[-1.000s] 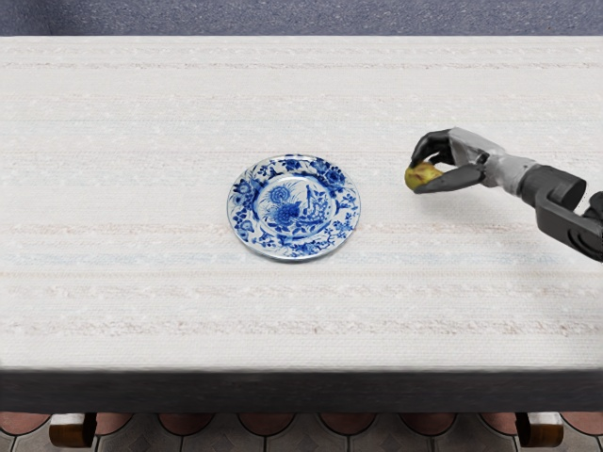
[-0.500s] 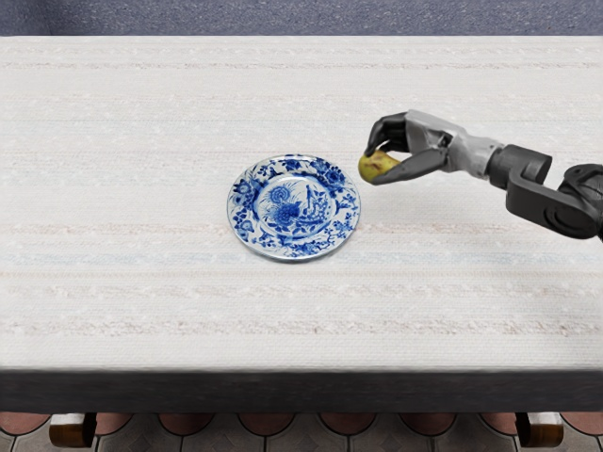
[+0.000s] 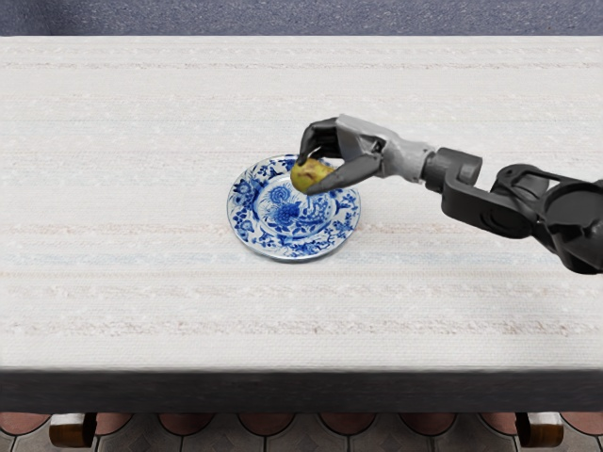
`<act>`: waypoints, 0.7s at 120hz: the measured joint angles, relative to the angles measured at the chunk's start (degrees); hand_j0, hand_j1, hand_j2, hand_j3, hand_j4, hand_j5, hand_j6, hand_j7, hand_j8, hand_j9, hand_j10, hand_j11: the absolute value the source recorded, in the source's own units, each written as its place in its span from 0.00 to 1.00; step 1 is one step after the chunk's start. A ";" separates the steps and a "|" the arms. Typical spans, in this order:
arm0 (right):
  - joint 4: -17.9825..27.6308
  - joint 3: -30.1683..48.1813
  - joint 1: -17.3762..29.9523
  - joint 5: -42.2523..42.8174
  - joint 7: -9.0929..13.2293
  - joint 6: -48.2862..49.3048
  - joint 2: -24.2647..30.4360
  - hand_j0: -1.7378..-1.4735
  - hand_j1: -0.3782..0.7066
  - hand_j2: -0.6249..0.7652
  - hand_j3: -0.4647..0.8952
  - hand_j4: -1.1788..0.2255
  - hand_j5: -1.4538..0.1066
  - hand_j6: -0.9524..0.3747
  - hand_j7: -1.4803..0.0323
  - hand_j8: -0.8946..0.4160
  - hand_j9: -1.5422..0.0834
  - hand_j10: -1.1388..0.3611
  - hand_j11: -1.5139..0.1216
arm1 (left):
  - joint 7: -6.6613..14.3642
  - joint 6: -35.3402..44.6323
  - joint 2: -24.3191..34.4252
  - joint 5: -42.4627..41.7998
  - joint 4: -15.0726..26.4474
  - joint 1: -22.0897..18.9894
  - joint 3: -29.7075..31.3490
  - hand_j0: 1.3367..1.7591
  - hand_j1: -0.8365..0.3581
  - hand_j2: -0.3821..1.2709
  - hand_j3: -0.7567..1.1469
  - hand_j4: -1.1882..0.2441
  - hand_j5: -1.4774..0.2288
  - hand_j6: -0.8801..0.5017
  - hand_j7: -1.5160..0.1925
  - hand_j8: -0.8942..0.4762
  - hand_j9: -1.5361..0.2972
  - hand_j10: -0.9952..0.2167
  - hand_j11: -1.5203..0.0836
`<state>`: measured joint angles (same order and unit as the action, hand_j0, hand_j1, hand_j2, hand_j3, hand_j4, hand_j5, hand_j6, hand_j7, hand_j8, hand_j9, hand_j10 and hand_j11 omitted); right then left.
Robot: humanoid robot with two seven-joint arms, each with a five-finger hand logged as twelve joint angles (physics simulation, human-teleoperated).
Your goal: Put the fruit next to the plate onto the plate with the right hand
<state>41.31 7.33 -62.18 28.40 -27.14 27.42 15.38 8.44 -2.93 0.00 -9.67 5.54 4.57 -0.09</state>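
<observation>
Robot's right hand (image 3: 341,151) pinches a small, round yellow-green fruit (image 3: 307,176) over a blue-and-white patterned porcelain plate (image 3: 252,218)

The fruit hangs at the plate's upper right part, clamped between dark curled fingers above and a thumb below; whether it touches the plate cannot be told. The plate lies on a pale, finely striped tabletop (image 3: 141,113) with a dark front edge, below which a tiled floor (image 3: 141,438) shows. The grey-and-black arm stretches in from the plate's right side

Plate (image 3: 254,221): glossy glazed ceramic, blue-on-white pattern. Tabletop (image 3: 141,113): matt, pale, finely ribbed woven-looking surface. Right hand (image 3: 325,158): matt grey and black plastic-like shells.
</observation>
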 joint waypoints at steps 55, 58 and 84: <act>-4.83 -3.20 0.60 0.31 0.27 -7.28 -7.83 0.33 0.55 0.53 0.34 0.33 0.27 0.21 0.34 0.41 0.31 0.50 0.31 | 0.00 -0.03 0.00 0.00 0.00 0.00 -0.01 0.76 0.97 0.23 0.40 0.81 0.85 0.62 0.87 0.64 0.82 0.80 0.93; -5.25 -3.49 0.65 0.31 0.26 -7.71 -8.15 0.33 0.56 0.53 0.34 0.33 0.27 0.21 0.34 0.41 0.31 0.50 0.31 | 0.00 -0.04 0.00 0.00 0.00 0.00 -0.01 0.76 0.97 0.23 0.40 0.81 0.85 0.62 0.87 0.64 0.82 0.80 0.93; -10.03 -5.61 0.86 0.31 0.24 -9.43 -11.90 0.34 0.57 0.55 0.34 0.34 0.27 0.22 0.34 0.42 0.32 0.51 0.32 | 0.00 -0.01 0.00 0.00 0.00 0.00 -0.01 0.76 0.97 0.23 0.40 0.81 0.85 0.62 0.87 0.64 0.82 0.80 0.93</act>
<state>31.28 1.72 -61.33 28.71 -26.91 18.00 3.47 8.44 -2.93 0.00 -9.67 5.54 4.57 -0.10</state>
